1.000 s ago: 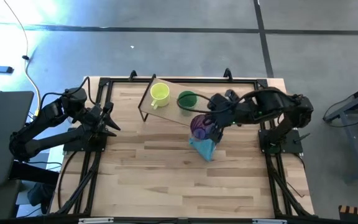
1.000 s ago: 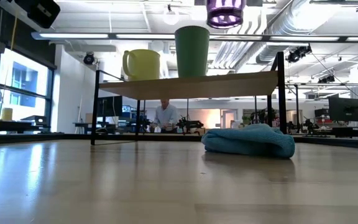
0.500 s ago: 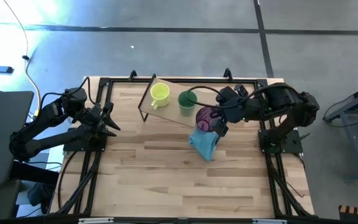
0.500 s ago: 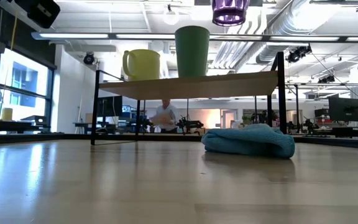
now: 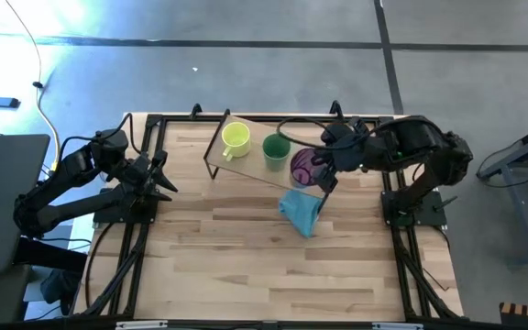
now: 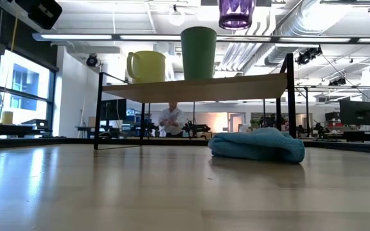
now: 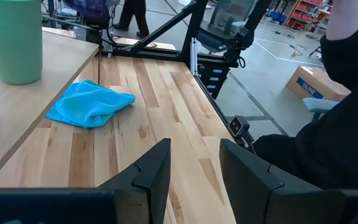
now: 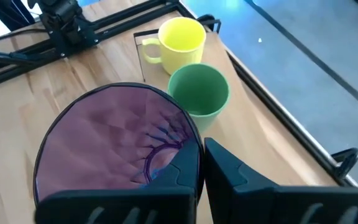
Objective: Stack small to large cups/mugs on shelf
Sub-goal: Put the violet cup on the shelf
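Note:
The yellow mug [image 5: 236, 137] and the green cup [image 5: 276, 147] stand upright side by side on the light wooden shelf [image 5: 356, 137], which stands on thin black legs. They also show in the low view: the mug [image 6: 148, 66], the cup [image 6: 198, 52] and the shelf [image 6: 204, 88]. My right gripper [image 5: 324, 171] is shut on the purple ribbed tumbler [image 5: 304, 168], held right of the green cup and above the shelf [image 6: 236, 13]. My left gripper [image 7: 194, 180] is open and empty, at the table's left edge [image 5: 159, 176]. My right gripper holds the tumbler by its wall at the rim [image 8: 194, 146], on the side toward the table's right. One finger [image 8: 179, 177] is inside the tumbler and the other [image 8: 232, 177] outside. The tumbler hangs upright, mouth up, its bottom [image 6: 236, 25] clear above the shelf.
A crumpled blue cloth [image 5: 301, 211] lies on the table just in front of the shelf [image 6: 257, 145]. The near half of the wooden table [image 5: 264, 266] is bare. A person [image 6: 172, 120] is in the room behind, and a dark sleeve [image 7: 353, 124] is by the table's near side.
My right gripper has carried the purple tumbler toward the table's far edge and a little to the right, from above the blue cloth to above the shelf beside the green cup. The tumbler stays upright and lifted.

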You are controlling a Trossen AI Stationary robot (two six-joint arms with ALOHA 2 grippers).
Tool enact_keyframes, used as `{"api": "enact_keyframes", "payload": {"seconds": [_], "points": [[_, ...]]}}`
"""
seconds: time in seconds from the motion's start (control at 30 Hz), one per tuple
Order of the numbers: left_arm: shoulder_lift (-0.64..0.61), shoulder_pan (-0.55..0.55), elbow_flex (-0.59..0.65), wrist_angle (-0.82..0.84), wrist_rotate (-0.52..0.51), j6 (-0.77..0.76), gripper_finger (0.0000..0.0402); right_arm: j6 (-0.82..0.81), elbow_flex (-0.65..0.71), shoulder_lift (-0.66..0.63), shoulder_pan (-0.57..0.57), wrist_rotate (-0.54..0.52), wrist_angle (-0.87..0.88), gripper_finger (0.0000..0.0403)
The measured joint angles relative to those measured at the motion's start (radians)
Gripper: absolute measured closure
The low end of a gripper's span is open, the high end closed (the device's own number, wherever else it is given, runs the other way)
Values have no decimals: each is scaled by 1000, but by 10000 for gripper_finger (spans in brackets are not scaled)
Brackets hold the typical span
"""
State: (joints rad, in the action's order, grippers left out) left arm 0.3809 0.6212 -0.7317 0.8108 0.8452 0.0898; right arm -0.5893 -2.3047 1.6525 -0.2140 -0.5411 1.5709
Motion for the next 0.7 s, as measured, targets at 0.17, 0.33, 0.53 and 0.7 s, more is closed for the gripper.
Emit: {"api": "enact_keyframes", "payload": {"seconds": [0.17,0.33,0.53,0.7], "points": [[0,0,0,1,0,0,275,72,0,-27,0,-5,0,403],[0,0,0,1,0,0,275,131,0,-46,-12,-12,1,403],[0,0,0,0,0,1,275,188,3,-48,-30,-13,-8,403],[0,0,0,0,0,1,275,198,3,-51,-35,-21,-9,403]]}}
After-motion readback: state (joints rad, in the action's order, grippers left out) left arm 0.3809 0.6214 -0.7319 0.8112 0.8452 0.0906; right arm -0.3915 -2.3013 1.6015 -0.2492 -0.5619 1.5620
